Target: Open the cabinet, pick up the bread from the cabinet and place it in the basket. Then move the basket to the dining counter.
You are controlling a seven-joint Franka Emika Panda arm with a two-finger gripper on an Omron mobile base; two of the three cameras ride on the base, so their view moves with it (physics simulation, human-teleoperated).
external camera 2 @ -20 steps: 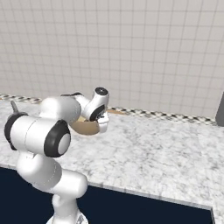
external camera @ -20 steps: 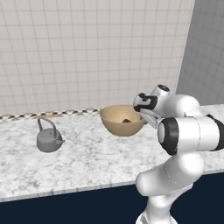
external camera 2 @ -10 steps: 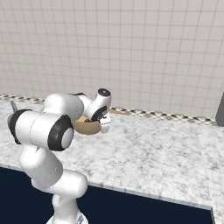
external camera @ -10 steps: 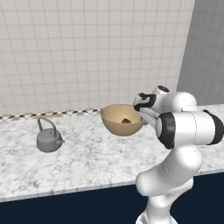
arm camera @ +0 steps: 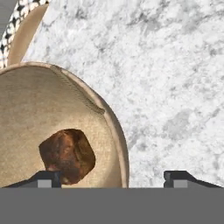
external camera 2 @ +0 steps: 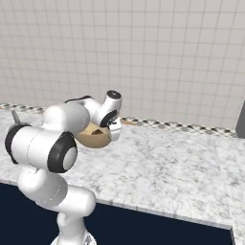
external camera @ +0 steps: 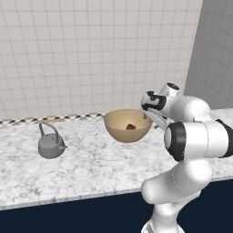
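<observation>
Gripper [arm camera: 112, 177] fingers stand wide apart, one dark tip on each side of the basket's wall, pinching nothing. Between them rises the rim of the round tan bowl-shaped basket [arm camera: 114, 127], and inside it lies the small brown crusty lump of bread [arm camera: 67, 154], resting on the basket floor just past one fingertip.

The basket sits on the white, grey-veined marble dining counter [external camera: 91, 168], with a grey kettle [external camera: 50, 144] well apart to its left.

The risk, as I judge it: pulling the hand away at an angle could let a finger catch the rim and tip or drag the light basket, spilling the bread.

From the hand view the straddled rim is plain; the left base view gives the basket's upright stance on the counter, while the right base view hides most of the basket behind the arm.
</observation>
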